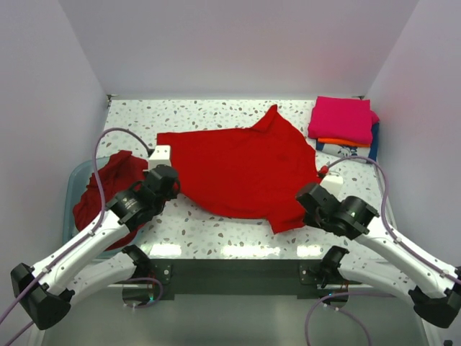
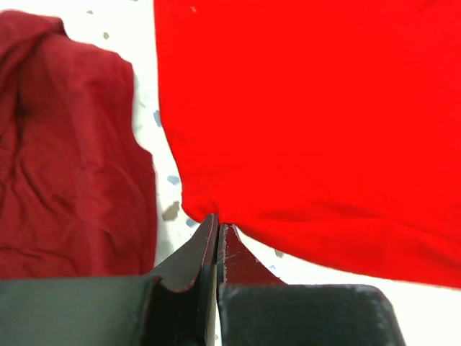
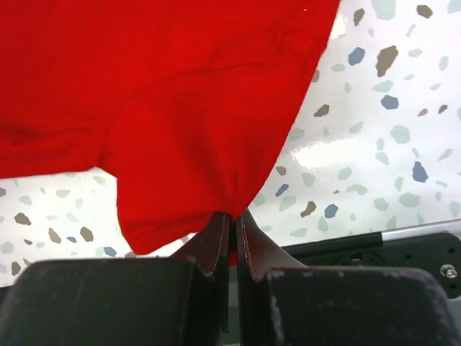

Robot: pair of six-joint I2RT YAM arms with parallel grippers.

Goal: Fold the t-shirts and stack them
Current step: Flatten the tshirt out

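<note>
A bright red t-shirt (image 1: 241, 169) lies spread across the middle of the speckled table (image 1: 216, 231). My left gripper (image 1: 173, 189) is shut on its near-left edge; in the left wrist view the fingertips (image 2: 217, 225) pinch the cloth's edge (image 2: 302, 130). My right gripper (image 1: 306, 200) is shut on the shirt's near-right corner, and in the right wrist view the cloth (image 3: 180, 122) bunches into the closed jaws (image 3: 233, 220). A darker red shirt (image 1: 108, 187) lies crumpled in the tub at left, also in the left wrist view (image 2: 65, 151).
A stack of folded shirts sits at the back right: magenta pink (image 1: 342, 119) on top, orange (image 1: 342, 143) under it, and white with blue print (image 1: 346, 150) at the bottom. A translucent teal tub (image 1: 74, 180) stands at the left edge. White walls enclose the table.
</note>
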